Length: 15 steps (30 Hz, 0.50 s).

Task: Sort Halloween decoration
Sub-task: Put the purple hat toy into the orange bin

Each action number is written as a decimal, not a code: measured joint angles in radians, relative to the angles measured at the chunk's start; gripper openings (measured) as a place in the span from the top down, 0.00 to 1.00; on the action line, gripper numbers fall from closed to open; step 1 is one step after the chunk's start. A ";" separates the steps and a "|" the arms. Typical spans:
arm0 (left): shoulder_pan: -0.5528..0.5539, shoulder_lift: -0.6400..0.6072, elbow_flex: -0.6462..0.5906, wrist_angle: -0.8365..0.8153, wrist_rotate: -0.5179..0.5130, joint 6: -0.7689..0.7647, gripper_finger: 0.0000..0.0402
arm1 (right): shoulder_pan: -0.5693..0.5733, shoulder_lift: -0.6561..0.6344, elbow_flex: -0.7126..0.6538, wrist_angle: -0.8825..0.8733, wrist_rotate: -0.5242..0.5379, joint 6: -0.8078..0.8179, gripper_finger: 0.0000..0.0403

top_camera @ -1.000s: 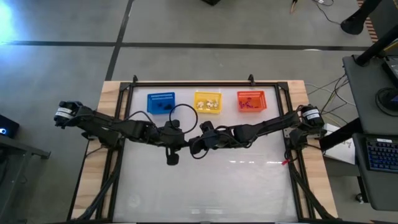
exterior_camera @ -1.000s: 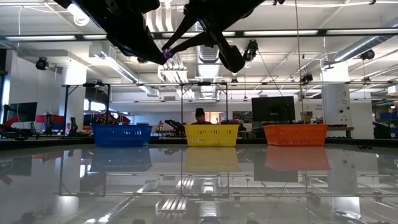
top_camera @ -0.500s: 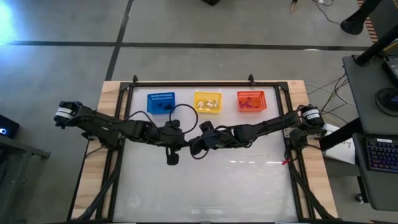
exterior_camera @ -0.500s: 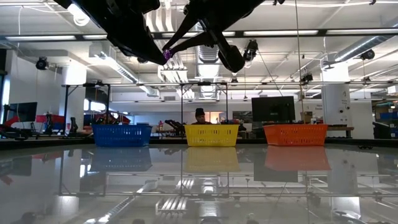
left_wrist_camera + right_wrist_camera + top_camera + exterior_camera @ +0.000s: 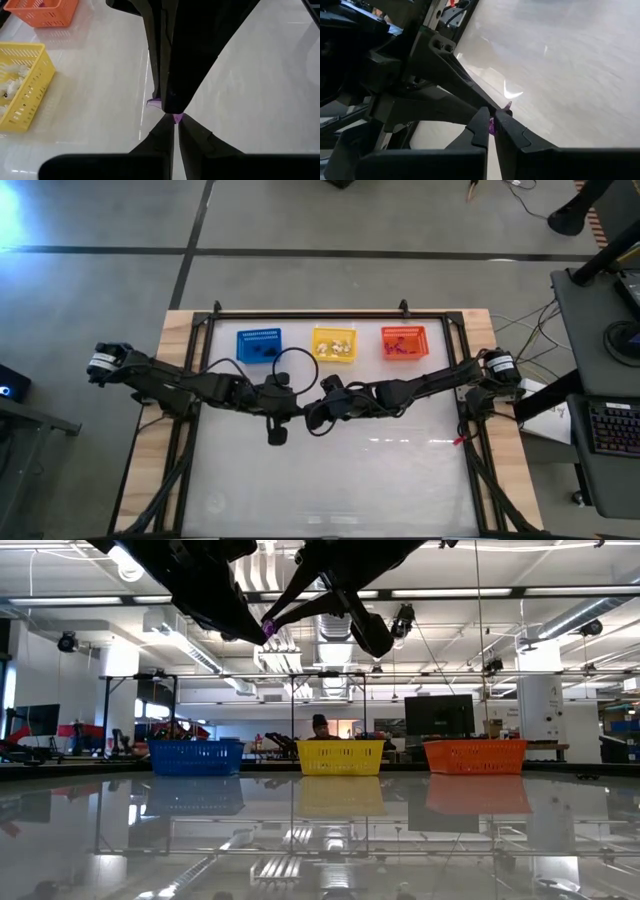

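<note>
**Both claws pinch one purple trinket above the table**

Left gripper and right gripper meet tip to tip over the middle of the glass table, a bit left of centre, raised well off the surface. Between the tips sits a small purple trinket; it shows in both wrist views as a purple sliver at the point where the two pairs of fingers come together. Left claw: fingers pressed nearly together, purple bit right at the tips. Right claw: same, fingers almost touching with the purple piece caught between them. Both look clamped on that one trinket; which one carries its weight, cannot tell.

Three mesh baskets stand in a row along the far edge of the table: blue basket on the left, yellow basket in the middle, orange basket on the right. Yellow one holds pale trinkets; the blue one has dark bits inside and the orange one small bits too tiny to identify. Grippers are nearer than the baskets, roughly in front of the gap between blue and yellow.

A person shows far off in the room behind the yellow basket in the low view.
</note>
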State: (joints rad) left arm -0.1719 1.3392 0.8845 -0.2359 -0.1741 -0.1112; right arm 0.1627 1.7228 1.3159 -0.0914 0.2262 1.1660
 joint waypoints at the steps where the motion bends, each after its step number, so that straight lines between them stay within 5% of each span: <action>1: 0.000 0.000 0.000 0.000 0.000 0.001 1.00 | 0.000 0.000 0.000 0.000 -0.004 0.001 0.98; 15: 0.001 0.006 0.136 -0.187 -0.030 0.067 1.00 | -0.018 -0.002 0.001 0.006 0.003 0.055 0.87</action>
State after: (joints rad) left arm -0.1704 1.3457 1.0206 -0.4231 -0.2040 -0.0444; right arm 0.1446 1.7211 1.3167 -0.0851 0.2292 1.2214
